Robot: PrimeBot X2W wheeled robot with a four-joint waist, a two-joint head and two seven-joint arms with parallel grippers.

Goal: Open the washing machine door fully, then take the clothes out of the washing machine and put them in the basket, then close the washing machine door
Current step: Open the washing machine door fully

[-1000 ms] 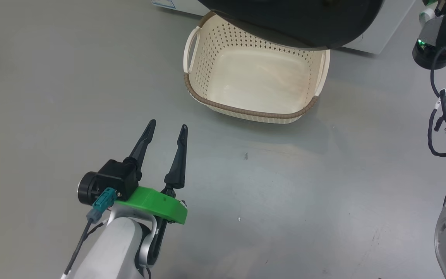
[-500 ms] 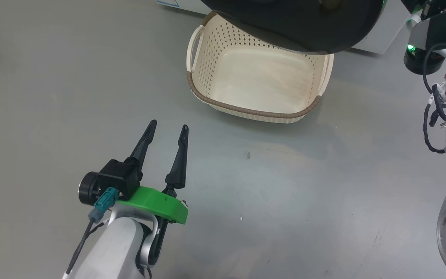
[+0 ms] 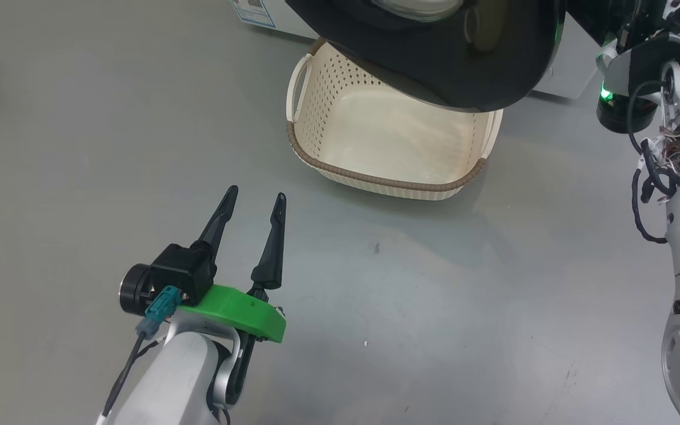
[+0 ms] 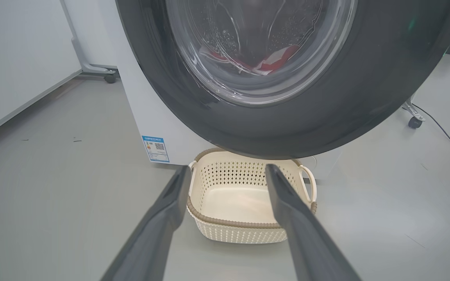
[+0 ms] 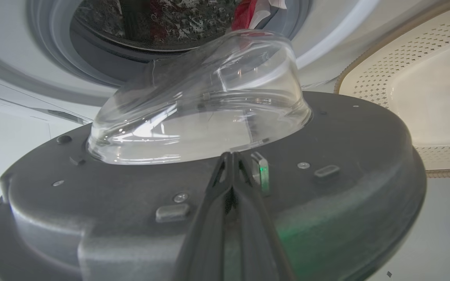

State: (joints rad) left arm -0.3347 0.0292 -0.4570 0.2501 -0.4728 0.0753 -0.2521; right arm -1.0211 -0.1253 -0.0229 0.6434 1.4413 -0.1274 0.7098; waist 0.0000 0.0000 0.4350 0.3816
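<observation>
Only partly swung out, the washing machine door (image 5: 346,175) sits right at the tips of the right gripper (image 5: 231,156), whose jaws are closed on nothing and seem merely to press its inner face, so they could skid off the slick plastic. The left gripper (image 3: 257,192) hangs spread and empty, the basket (image 3: 375,177) ahead of it.

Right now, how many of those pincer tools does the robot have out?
2. The left tool, open, hovers over the grey floor, short of the basket. The right tool, shut, is at the inner face of the washing machine door, beside its glass bowl.
</observation>
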